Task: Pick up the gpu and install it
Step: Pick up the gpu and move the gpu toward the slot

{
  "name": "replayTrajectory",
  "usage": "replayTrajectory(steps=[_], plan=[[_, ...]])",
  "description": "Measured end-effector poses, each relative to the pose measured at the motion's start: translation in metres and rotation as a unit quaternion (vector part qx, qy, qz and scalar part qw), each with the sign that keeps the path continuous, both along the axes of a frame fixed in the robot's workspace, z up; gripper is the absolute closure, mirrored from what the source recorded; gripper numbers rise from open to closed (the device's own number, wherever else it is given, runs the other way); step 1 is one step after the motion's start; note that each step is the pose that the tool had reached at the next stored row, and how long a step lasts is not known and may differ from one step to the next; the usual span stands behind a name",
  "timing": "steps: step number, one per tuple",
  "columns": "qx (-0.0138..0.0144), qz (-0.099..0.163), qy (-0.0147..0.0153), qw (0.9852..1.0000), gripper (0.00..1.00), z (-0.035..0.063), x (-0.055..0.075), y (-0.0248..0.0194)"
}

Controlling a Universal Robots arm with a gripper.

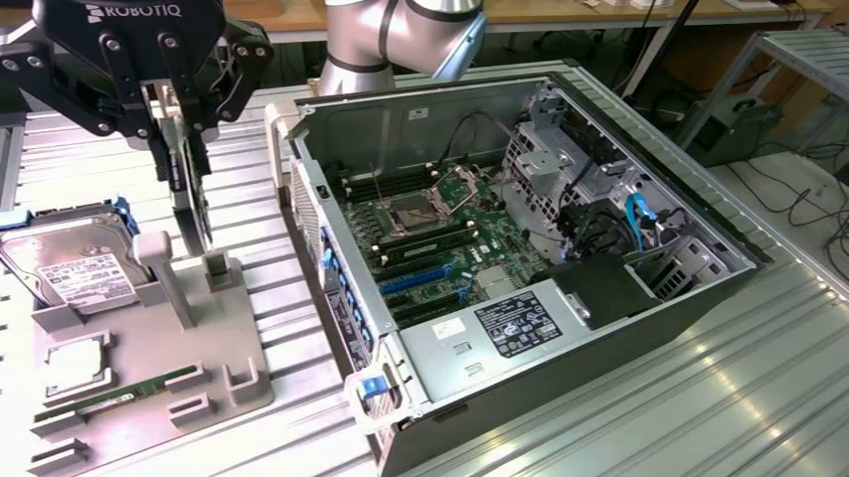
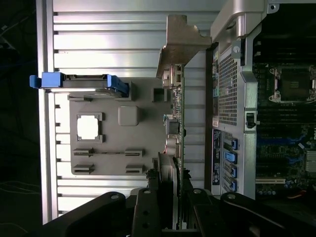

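While the hard drive (image 1: 74,268) lies on the grey holder (image 1: 199,368) at the exterior view's left, your gripper (image 1: 179,114) hangs above that holder, its fingers narrowed onto the top edge of the gpu (image 1: 194,204). The card hangs straight down, long axis level, edge-on to you. Whether its lower edge clears the holder's posts cannot be told. Rightward comes bare ribbed table (image 1: 258,199), then the open computer case (image 1: 398,124), whose near wall stands between the card and the blue slots (image 1: 418,281).
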State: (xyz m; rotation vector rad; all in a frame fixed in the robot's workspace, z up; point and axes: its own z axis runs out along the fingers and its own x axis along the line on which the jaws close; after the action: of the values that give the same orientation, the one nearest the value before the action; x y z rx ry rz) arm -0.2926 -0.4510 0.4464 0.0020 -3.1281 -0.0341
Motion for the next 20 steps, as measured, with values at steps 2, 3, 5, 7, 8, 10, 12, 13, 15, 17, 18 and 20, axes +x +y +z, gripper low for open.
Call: replayTrajectory(steps=[2,3,5,7,8,10,12,13,15,17,18,20], plan=[[-0.0001,0.0,0.0,1.0,0.73,0.0,0.001,0.0],[-0.0002,0.0,0.0,1.0,0.73,0.0,0.001,0.0],[-0.0006,0.0,0.0,1.0,0.73,-0.0001,0.003,0.0],[-0.0009,0.0,0.0,1.0,0.73,-0.0001,0.004,0.0],[-0.0011,0.0,0.0,1.0,0.73,-0.0001,0.004,0.0],[-0.0014,0.0,0.0,1.0,0.73,0.0,0.005,0.0],[-0.0015,0.0,0.0,1.0,0.73,-0.0001,0.006,0.0],[-0.0016,0.0,0.0,1.0,0.73,0.0,0.007,0.0],[-0.0017,0.0,0.0,1.0,0.73,0.0,0.008,0.0],[-0.0018,0.0,0.0,1.0,0.73,-0.0001,0.009,0.0],[-0.0018,0.0,0.0,1.0,0.73,-0.0001,0.009,0.0],[-0.0019,0.0,0.0,1.0,0.73,-0.0001,0.011,0.0]])
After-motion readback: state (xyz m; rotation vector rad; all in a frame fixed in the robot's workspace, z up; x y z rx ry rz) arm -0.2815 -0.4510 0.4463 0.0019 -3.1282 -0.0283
